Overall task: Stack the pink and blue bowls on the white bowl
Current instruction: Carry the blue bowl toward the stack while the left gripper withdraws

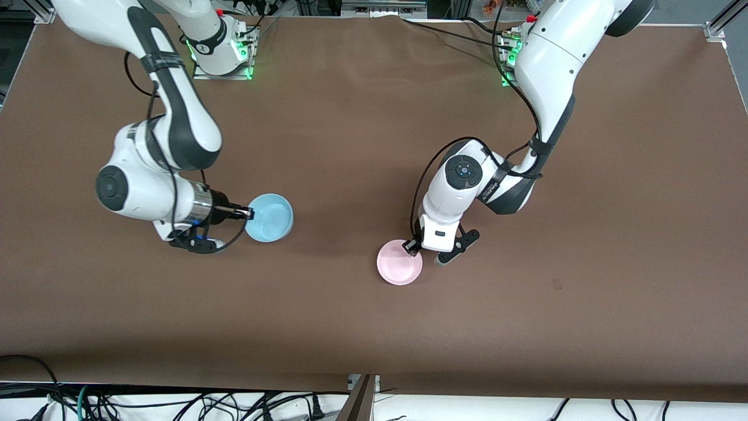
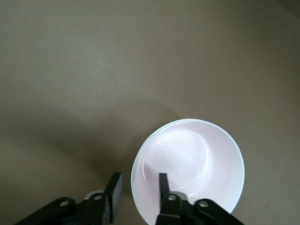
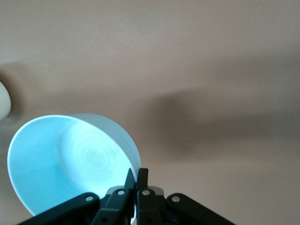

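Note:
The pale pink bowl (image 1: 399,262) sits on the brown table (image 1: 526,304), nearer to the front camera than the left arm's base. In the left wrist view (image 2: 197,164) a thin whitish rim (image 2: 140,154) edges it; I cannot tell whether that is the white bowl beneath. No separate white bowl shows. My left gripper (image 1: 412,248) is open astride the pink bowl's rim (image 2: 139,180), one finger inside, one outside. My right gripper (image 1: 248,213) is shut on the rim of the sky-blue bowl (image 1: 270,217) toward the right arm's end of the table, as the right wrist view shows (image 3: 137,176), with the blue bowl (image 3: 56,159) tilted.
A pale rounded thing (image 3: 3,101) shows at the edge of the right wrist view; I cannot tell what it is. Cables (image 1: 175,403) hang past the table's front edge. The brown table lies bare between the two bowls.

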Controlling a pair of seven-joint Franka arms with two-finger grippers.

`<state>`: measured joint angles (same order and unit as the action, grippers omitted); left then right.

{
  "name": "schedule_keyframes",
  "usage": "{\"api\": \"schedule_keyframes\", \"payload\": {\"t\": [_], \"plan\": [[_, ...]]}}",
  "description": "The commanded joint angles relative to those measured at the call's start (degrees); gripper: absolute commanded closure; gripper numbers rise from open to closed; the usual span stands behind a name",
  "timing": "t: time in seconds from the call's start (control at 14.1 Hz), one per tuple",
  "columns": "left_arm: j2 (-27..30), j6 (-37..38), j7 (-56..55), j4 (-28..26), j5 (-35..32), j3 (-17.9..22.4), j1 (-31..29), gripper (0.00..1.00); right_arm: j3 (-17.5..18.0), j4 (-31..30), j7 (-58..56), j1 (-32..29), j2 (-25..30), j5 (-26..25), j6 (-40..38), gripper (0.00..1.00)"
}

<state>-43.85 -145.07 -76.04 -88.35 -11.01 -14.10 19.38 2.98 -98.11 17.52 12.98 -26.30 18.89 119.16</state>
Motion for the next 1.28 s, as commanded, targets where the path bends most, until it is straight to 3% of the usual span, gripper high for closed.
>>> {"api": "schedule_keyframes", "payload": {"t": [0.0, 0.21, 0.43, 0.71, 1.14, 1.21], "plan": [[-0.71, 0.22, -1.31, 2.30, -1.64, 0.74, 0.75, 0.42, -0.35, 1.87, 6.19, 3.09, -2.08, 0.98, 2.82, 1.00], [-0.18, 3.54, -1.05, 6.33, -1.73, 0.74, 0.13, 0.44, -0.43, 3.53, 14.18, 6.96, -3.92, 0.98, 6.78, 1.00], [0.61, 11.53, 1.67, 10.99, -1.47, 0.65, -1.80, 0.44, -0.43, 8.19, 23.93, 11.44, -7.61, 0.89, 9.06, 1.00], [1.14, 22.78, 9.83, 18.72, 1.77, 0.21, -5.22, 0.44, -0.43, 14.69, 36.95, 17.50, -13.85, 0.45, 17.84, 1.00], [2.71, 37.56, 26.87, 26.55, 5.64, -0.23, -14.09, 0.42, -0.52, 17.25, 40.49, 23.14, -19.04, 0.36, 30.06, 1.00], [3.68, 38.88, 30.56, 26.56, 6.78, -0.14, -16.02, 0.37, -0.52, 17.86, 40.49, 23.49, -19.74, 0.45, 31.03, 1.00]]}}
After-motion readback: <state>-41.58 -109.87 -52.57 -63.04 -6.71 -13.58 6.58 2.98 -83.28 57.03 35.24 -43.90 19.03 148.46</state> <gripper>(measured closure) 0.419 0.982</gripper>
